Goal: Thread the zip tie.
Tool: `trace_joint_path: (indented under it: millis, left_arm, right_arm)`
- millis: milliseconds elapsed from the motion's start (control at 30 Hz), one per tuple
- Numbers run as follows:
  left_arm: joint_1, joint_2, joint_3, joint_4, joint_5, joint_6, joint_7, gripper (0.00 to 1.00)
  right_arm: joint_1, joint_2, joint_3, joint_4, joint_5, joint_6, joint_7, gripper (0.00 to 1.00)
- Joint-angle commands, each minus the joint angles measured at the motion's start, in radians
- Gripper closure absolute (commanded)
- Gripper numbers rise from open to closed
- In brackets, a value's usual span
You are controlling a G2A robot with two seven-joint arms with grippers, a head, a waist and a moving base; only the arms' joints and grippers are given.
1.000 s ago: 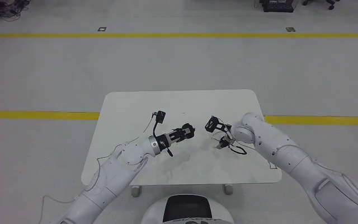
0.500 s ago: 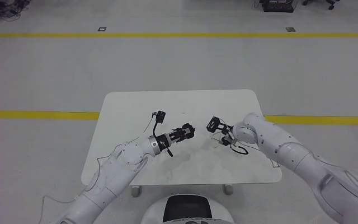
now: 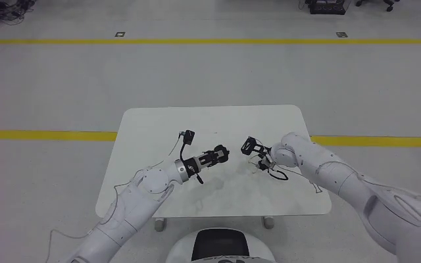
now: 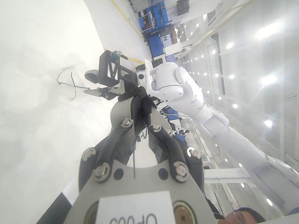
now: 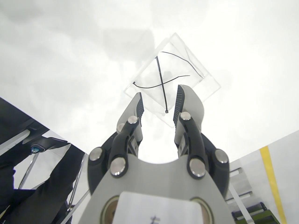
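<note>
Three zip ties (image 5: 161, 85) lie crossed in the clear tray (image 5: 174, 45) on the tabletop (image 3: 197, 125). My right tool (image 5: 159, 92) hangs just above the tray, jaws spread. My left tool (image 4: 140, 96), beside the tray, is clamped on a held tie (image 4: 134, 164).

Table (image 5: 70, 47), smooth matt white; tray (image 5: 149, 71), clear glossy plastic; zip tie (image 5: 160, 80), thin smooth black plastic; right gripper (image 5: 160, 92), matt grey metal-looking fingers, ribbed black rubbery pads (image 5: 178, 101), shiny metal rivets.
</note>
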State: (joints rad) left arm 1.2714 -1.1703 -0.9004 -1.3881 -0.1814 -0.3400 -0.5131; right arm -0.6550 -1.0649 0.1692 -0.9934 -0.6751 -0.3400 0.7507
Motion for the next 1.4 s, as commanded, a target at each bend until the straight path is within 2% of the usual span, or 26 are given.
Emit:
trace_joint_path:
  millis: [0, 300, 533, 867, 1367]
  left_arm:
    - [0.000, 0.000, 0.000, 0.000, 0.000, 0.000, 0.000, 1.00]
    - [0.000, 0.000, 0.000, 0.000, 0.000, 0.000, 0.000, 1.00]
    - [0.000, 0.000, 0.000, 0.000, 0.000, 0.000, 0.000, 1.00]
    - [0.000, 0.000, 0.000, 0.000, 0.000, 0.000, 0.000, 1.00]
    - [0.000, 0.000, 0.000, 0.000, 0.000, 0.000, 0.000, 1.00]
  right_arm:
    - [0.000, -0.016, 0.001, 0.027, 0.006, 0.000, -0.004, 0.69]
    - [-0.001, -0.085, 0.001, 0.118, 0.003, 0.000, 0.023, 0.69]
    - [0.001, -0.123, 0.001, 0.174, -0.004, 0.000, 0.042, 0.72]
    - [0.001, -0.155, 0.001, 0.226, 0.005, 0.000, 0.056, 0.76]
    - [0.002, -0.186, 0.001, 0.281, 0.017, 0.000, 0.059, 0.82]
